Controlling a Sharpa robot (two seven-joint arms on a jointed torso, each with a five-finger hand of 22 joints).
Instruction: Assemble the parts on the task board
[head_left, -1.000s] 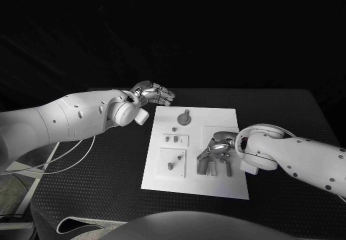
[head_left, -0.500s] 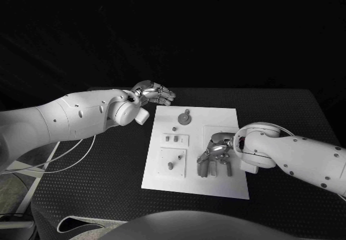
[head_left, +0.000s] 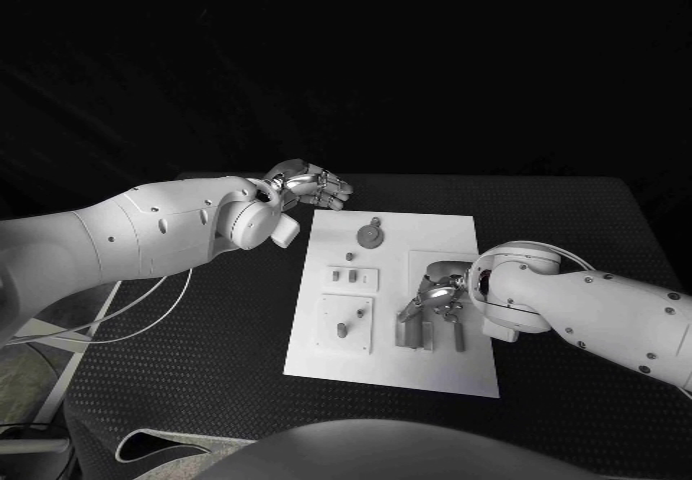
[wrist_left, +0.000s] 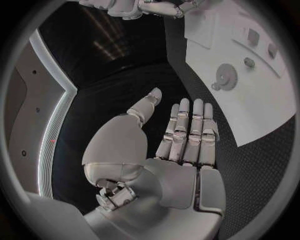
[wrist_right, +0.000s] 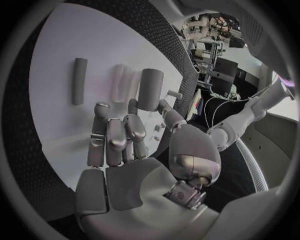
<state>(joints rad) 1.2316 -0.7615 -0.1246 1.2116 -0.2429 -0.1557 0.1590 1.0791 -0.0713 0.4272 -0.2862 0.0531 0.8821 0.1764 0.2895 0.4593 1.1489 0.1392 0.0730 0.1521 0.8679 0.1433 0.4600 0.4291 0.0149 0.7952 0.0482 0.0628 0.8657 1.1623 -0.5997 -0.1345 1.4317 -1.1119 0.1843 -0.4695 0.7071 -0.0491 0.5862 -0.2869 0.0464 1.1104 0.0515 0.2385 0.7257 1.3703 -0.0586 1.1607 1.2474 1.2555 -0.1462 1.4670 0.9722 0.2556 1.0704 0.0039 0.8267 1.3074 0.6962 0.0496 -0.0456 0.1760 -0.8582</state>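
Note:
The white task board (head_left: 325, 355) lies in the middle of the black table. On it are a grey gear (head_left: 369, 236), several small grey pegs (head_left: 343, 275) and two grey cylinders (head_left: 427, 336) and a pale rectangular holder. My right hand (head_left: 434, 293) hovers over the board's right half, fingers pointing down around the thick cylinder. In the right wrist view its fingers (wrist_right: 116, 131) are bent above the board, with a thick cylinder (wrist_right: 150, 89) held between thumb and fingertips and a thin one (wrist_right: 79, 81) further off. My left hand (head_left: 307, 185) is raised beyond the board's far left corner, fingers straight and holding nothing (wrist_left: 185, 134).
Black table surface surrounds the board on all sides. White cables (head_left: 137, 320) hang beside the table's left edge. The gear (wrist_left: 225, 77) and the board (wrist_left: 262, 107) lie ahead of my left hand in the left wrist view.
My right hand has shifted slightly with the thick cylinder. The left hand has barely moved, and the other parts stay where they were.

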